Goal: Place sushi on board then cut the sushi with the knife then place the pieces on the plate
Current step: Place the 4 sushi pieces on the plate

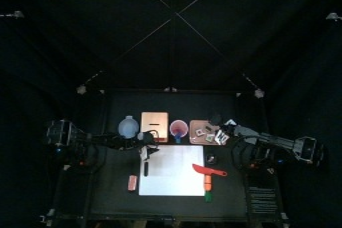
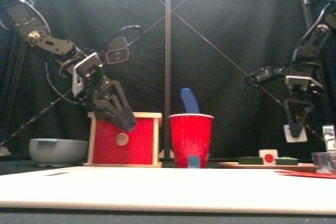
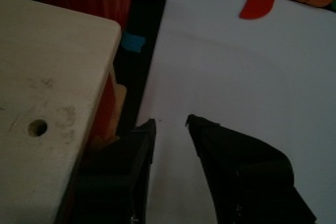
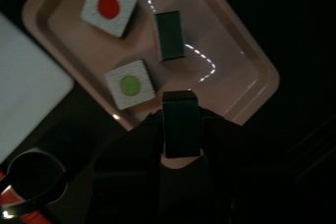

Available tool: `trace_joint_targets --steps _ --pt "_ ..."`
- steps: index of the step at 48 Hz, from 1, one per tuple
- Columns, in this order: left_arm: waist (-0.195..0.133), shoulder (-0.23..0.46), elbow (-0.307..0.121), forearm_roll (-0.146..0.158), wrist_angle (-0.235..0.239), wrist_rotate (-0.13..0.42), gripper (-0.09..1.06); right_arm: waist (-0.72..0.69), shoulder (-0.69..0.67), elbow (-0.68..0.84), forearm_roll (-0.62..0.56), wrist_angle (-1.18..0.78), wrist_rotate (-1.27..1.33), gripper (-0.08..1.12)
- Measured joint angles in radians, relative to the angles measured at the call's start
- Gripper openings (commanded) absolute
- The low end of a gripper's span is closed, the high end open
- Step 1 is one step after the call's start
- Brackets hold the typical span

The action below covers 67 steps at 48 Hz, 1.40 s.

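Nearest on the desk (image 1: 114, 202) lies the white cutting board (image 1: 171, 175), with a red knife (image 1: 209, 171) at its right edge. The left claw (image 3: 172, 122) hangs over the board's left edge beside the wooden box (image 3: 46, 81), its jaws narrowly apart and empty. Farther back, the right claw (image 2: 296, 131) grips a dark sushi block (image 4: 180, 120) over the rim of the pink tray (image 4: 226, 33). Three sushi pieces (image 4: 132, 81) lie on the tray.

My cutting board (image 1: 171, 172) is white, with a red knife (image 1: 210, 171) at its three o'clock. The cup (image 2: 192, 138) is red and the knife in it (image 2: 188, 98) blue. The box (image 2: 126, 116) is pale wood with a red drawer front (image 2: 112, 151). The bowl (image 2: 58, 150) is blue-grey. On the pink tray (image 4: 226, 51) lie a white red-centred piece (image 4: 108, 5), a white green-centred piece (image 4: 132, 82) and a dark block (image 4: 168, 33). The held block (image 4: 180, 130) in my right pincer (image 4: 180, 100) is dark too.
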Motion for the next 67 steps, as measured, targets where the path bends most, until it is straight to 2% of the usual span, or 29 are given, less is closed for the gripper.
trace_joint_targets --steps 21,28,38,52,67 --pt "0.003 0.0 -0.003 -0.002 0.002 -0.005 0.74 -0.067 0.103 0.058 -0.008 -0.146 0.002 0.77" --pt "0.005 0.0 -0.003 0.0 0.0 -0.005 0.74 -0.074 0.107 0.058 -0.006 -0.16 0.002 0.82" --pt "0.003 0.0 -0.005 0.0 0.002 -0.008 0.74 -0.067 0.08 0.04 -0.005 -0.133 0.002 0.82" --pt "0.003 0.0 -0.003 -0.002 0.002 -0.006 0.74 0.098 -0.063 -0.031 0.02 -0.135 0.021 0.82" --pt "0.002 0.0 -0.005 -0.002 0.0 -0.003 0.74 0.259 -0.066 -0.046 0.066 -0.241 0.026 0.82"
